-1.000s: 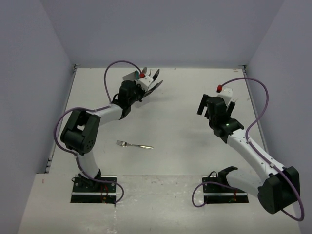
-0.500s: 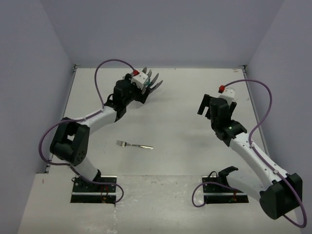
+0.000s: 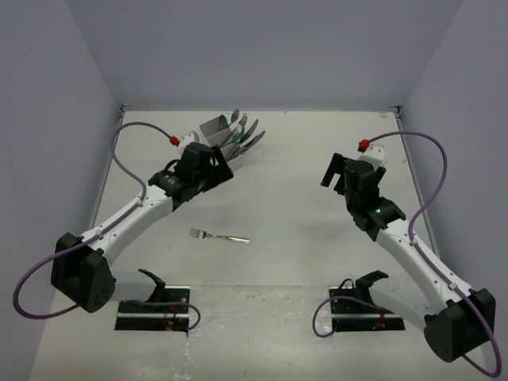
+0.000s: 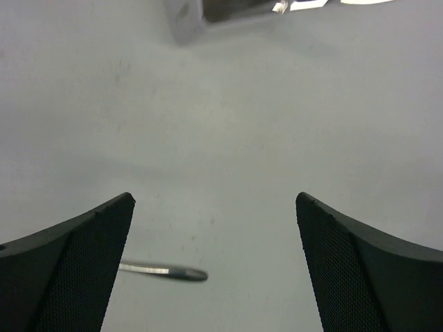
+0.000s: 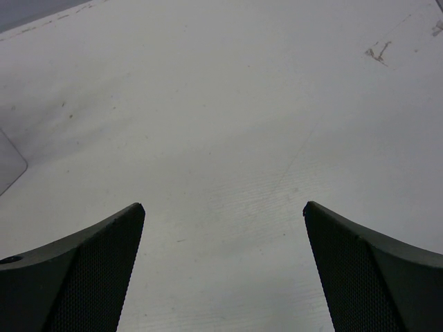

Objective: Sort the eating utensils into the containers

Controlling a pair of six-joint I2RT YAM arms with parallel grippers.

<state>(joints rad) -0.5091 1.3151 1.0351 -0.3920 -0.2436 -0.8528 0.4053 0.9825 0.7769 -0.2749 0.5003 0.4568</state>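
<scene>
The white containers (image 3: 213, 129) stand at the back of the table with several silver and teal eating utensils (image 3: 244, 135) sticking out to the right. One silver fork (image 3: 219, 236) lies alone on the table in the middle. My left gripper (image 3: 210, 173) hovers between the containers and that fork, open and empty. In the left wrist view its jaws (image 4: 214, 197) stand wide apart, the fork's handle end (image 4: 169, 272) shows low beside the left finger, and a container corner (image 4: 185, 21) is at the top. My right gripper (image 3: 337, 173) hangs open over bare table (image 5: 223, 205).
Grey walls close the table on the left, back and right. Purple cables loop off both arms. A pale rounded shape (image 5: 8, 162) shows at the left edge of the right wrist view; I cannot tell what it is.
My left gripper has opened and drawn back from the containers toward the middle, its elbow swinging out to the left. The right arm has shifted only slightly. The fork has not moved.
</scene>
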